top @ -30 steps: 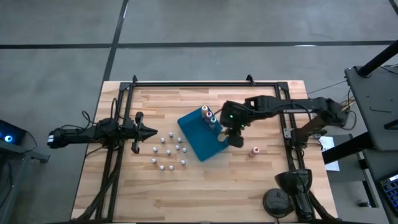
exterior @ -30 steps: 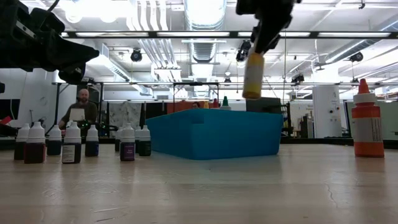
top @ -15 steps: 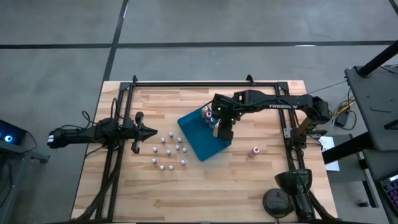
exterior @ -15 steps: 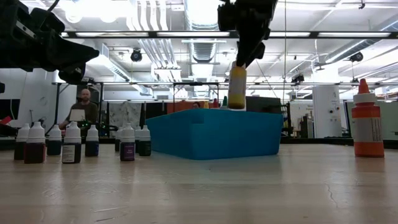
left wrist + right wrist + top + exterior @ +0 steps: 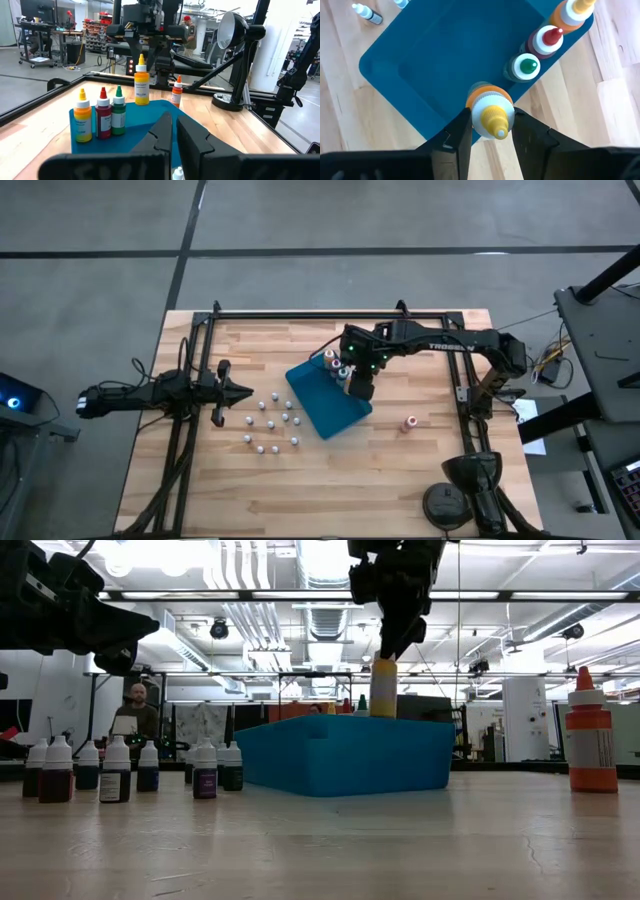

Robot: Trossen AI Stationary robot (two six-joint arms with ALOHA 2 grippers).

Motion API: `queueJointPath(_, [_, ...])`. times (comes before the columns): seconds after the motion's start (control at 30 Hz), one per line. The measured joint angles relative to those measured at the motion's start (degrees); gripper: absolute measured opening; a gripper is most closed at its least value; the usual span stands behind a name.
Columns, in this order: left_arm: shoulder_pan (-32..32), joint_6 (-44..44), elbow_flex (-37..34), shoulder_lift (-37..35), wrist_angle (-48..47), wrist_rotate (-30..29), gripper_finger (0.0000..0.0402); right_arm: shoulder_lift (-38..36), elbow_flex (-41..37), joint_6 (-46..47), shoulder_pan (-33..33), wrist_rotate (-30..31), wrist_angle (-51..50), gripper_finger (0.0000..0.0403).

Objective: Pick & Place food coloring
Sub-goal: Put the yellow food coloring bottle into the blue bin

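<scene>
Over on the left, the left hand hangs above the desk with its fingers pressed together, holding nothing, pointed toward the cluster of small white-topped bottles standing just beyond it. Next comes the blue tray, set at a slant near the middle of the desk. Three bottles of food coloring already stand in a row along its far edge: an orange-topped one, a red one and a green one.

Right beside that row, the right hand is clamped on a yellow-capped bottle, gripping it at the neck from directly above. The bottle hangs upright, its long axis vertical, its base about level with the tray's rim next to the green one, still well clear of the tray floor. Setting it down should need only a straight drop and release. Farther right, one orange bottle stands alone on the desk, nearest the right arm.
</scene>
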Motion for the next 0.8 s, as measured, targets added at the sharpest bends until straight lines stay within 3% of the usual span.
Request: queueJointPath(0.8, [0.01,0.0,0.0,-0.01,0.0,-0.01,0.0,4.37,-0.26,-0.24,0.02,0.48,-0.04,0.0109])
